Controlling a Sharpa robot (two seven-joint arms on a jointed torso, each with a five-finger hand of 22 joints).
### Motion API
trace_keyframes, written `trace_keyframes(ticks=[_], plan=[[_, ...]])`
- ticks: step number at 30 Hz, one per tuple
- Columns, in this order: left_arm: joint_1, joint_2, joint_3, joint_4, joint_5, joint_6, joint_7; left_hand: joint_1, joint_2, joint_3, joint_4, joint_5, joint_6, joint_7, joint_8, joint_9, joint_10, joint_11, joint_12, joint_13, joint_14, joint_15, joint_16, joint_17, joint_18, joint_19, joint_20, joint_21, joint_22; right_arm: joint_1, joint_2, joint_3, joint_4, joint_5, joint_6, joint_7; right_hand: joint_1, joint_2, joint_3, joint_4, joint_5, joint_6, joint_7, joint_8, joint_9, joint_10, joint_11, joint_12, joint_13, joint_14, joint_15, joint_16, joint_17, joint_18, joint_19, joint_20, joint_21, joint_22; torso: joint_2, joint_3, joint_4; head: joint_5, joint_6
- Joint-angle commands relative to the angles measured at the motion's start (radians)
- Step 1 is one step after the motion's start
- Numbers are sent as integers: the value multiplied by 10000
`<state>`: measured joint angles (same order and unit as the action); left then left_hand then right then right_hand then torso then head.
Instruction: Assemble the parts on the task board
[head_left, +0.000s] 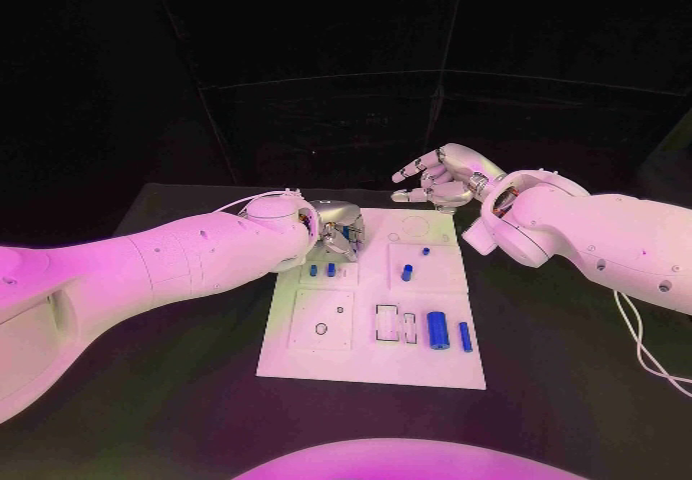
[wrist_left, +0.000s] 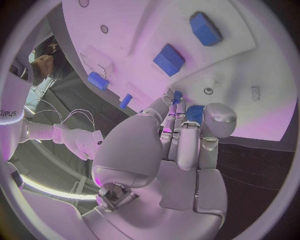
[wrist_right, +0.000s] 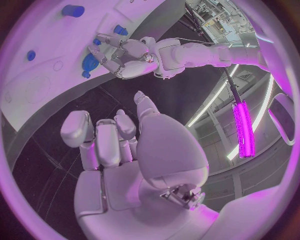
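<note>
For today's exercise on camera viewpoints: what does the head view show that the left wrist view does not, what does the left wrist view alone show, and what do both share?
Head view alone: the whole task board, with two blue cylinders lying near its front edge.

Left wrist view alone: the left robot hand from behind, its fingertips touching a blue part.

Shared: the left robot hand, the right robot arm, and blue parts on the board.

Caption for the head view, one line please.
Left hand works over the task board's upper-left corner by blue parts; right hand hovers empty beyond the far edge.
</note>
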<state>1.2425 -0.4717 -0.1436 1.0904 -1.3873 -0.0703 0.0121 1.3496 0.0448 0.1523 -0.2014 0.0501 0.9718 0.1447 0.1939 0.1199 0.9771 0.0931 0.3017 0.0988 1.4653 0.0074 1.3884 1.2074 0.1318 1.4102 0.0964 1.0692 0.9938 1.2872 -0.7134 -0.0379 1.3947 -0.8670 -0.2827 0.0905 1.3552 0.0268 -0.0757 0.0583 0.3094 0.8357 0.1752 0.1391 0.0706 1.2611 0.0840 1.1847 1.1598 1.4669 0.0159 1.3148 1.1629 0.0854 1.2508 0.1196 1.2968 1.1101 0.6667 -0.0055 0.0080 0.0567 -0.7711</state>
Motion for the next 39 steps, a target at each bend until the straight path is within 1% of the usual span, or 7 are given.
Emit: trace_keyframes(ticks=[1,3,13,17,27,34,39], plan=[[-37,-18,-26,22,-83,67,-112,-113,-66,53,-38,-25,-47,64,-85,-33,-95,42,-74,-44,233,-2,27,-24,-124,-22,44,-37,-71,19,9,6,7,24,30,81,82,40,-58,-4,41,-33,11,40,-10,-72,23,-17,-6,163,-83,-57,13,180,-40,-17,-46,-7,-2,1,3,7,-5],[-37,-32,-26,37,-83,56,-99,-149,-124,44,-53,-25,-53,64,-112,-58,-154,53,-117,-78,228,8,17,-56,-117,-38,53,-67,-99,19,6,6,6,24,34,81,82,40,-58,-4,41,-33,11,40,-10,-72,23,-17,-6,163,-83,-57,13,180,-40,-17,-46,-7,-2,4,3,8,-5],[-39,-144,-26,75,-83,1,-81,-140,-168,69,-103,-25,-31,68,-138,-91,-221,65,-165,-123,228,18,17,-78,-113,-50,65,-81,-106,19,-2,6,3,24,56,79,82,40,-58,-4,41,-33,11,40,-10,-72,23,-17,-6,163,-83,-57,13,180,-40,-17,-46,-7,-8,12,7,32,5],[-41,-182,-26,109,-83,-4,-81,-147,-215,65,-129,-25,-27,71,-156,-111,-271,74,-193,-147,224,25,11,-101,-113,-54,72,-83,-103,18,-2,6,0,24,63,83,82,40,-58,-4,41,-33,11,40,-10,-72,23,-17,-6,163,-83,-57,13,180,-40,-17,-46,-7,-5,3,2,35,3],[-47,-260,-27,159,-83,25,-127,-139,-234,71,-149,-24,-15,74,-163,-122,-293,77,-205,-160,222,28,8,-114,-110,-58,76,-91,-109,18,-8,6,-7,24,74,86,101,64,-59,-2,54,-32,10,52,-9,-62,22,3,5,168,-84,-57,23,182,-39,-17,-56,-15,-7,-1,-1,57,5],[-50,-249,-27,180,-83,153,-129,-165,-131,173,-154,-24,124,44,-167,-161,19,29,-59,-143,231,3,33,-105,-110,-48,77,-55,-56,17,3,6,-15,24,81,90,101,64,-59,-2,54,-32,10,52,-9,-62,22,3,5,168,-84,-57,23,182,-39,-17,-56,-15,-3,7,-3,76,-1],[-52,-227,-28,165,-83,232,-125,-227,22,309,-121,-24,287,-18,-169,-187,406,-65,67,-131,242,-65,56,-97,-108,-29,37,-12,1,17,8,6,-15,24,82,94,107,72,-60,-2,56,-27,9,59,-7,-52,21,17,15,170,-84,-56,28,180,-35,-18,-55,-11,-1,8,-8,87,-7]])
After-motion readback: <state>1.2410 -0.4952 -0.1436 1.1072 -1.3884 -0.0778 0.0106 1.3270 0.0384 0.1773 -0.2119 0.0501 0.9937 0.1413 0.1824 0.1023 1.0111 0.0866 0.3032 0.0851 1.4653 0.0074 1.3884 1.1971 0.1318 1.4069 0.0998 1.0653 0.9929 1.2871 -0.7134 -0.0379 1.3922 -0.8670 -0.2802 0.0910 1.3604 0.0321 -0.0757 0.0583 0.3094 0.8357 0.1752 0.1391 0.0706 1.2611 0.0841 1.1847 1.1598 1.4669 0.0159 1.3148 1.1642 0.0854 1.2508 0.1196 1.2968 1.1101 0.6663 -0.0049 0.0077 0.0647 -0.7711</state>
